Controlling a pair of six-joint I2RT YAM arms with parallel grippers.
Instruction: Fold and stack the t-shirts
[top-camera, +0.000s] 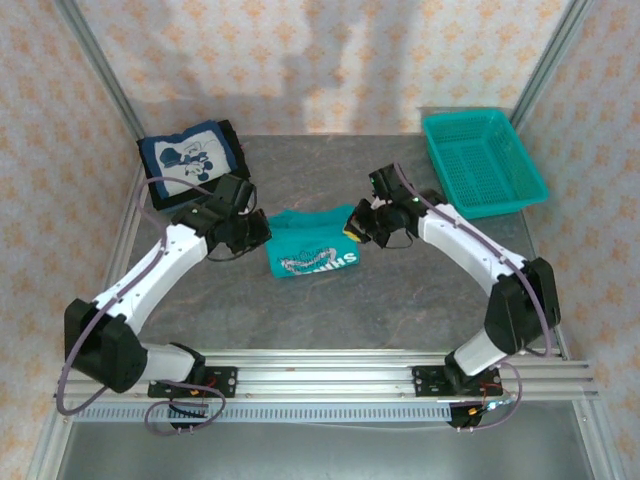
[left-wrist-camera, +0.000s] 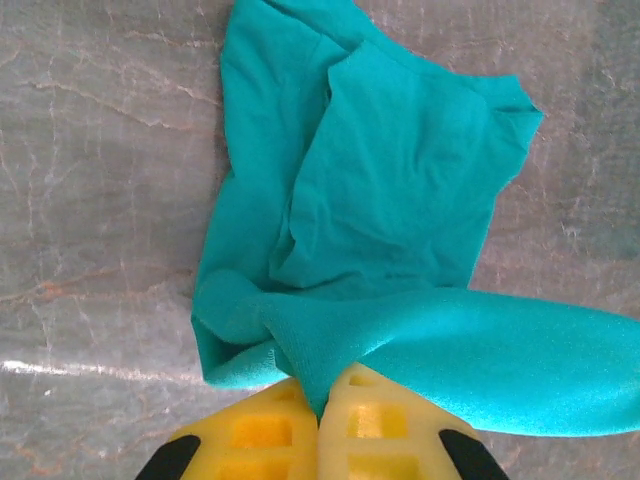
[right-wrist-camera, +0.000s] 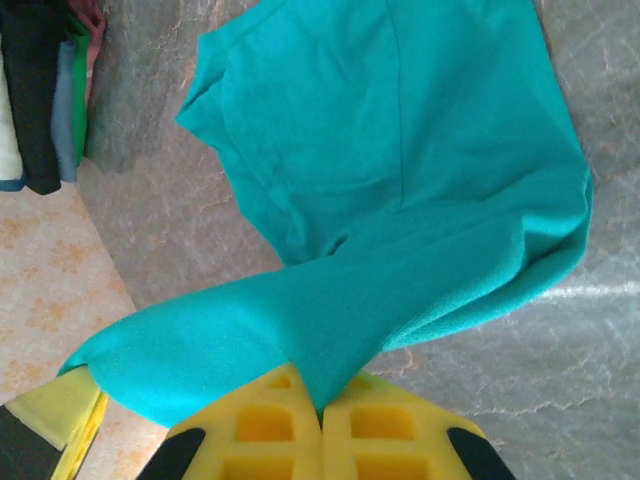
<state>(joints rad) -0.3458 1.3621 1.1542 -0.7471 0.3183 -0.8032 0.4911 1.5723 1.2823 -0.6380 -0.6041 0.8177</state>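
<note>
My left gripper (left-wrist-camera: 322, 395) is pinched tight on one edge of the teal t-shirt (top-camera: 313, 255), and my right gripper (right-wrist-camera: 322, 400) is pinched tight on the other edge; the shirt lies in the middle of the table (top-camera: 400, 300), between my two grippers, partly folded, with the white letters showing on the near part; the navy t-shirt (top-camera: 190, 160) lies folded at the far left corner, and the basket (top-camera: 483, 160) sits at the far right, well apart from me; I think I am in the middle of a fold, and a few things could go wrong; each gripper has just a thin bit of cloth at its very tip, so the cloth could slip out if I pull too fast; if one gripper moves more than the other, the fold would come out crooked; the cloth by my left gripper is bunched up, so wrinkles could get pressed in; if I pull the two edges apart too hard, the folded part could drag and open up; going slow and even should help.
</note>
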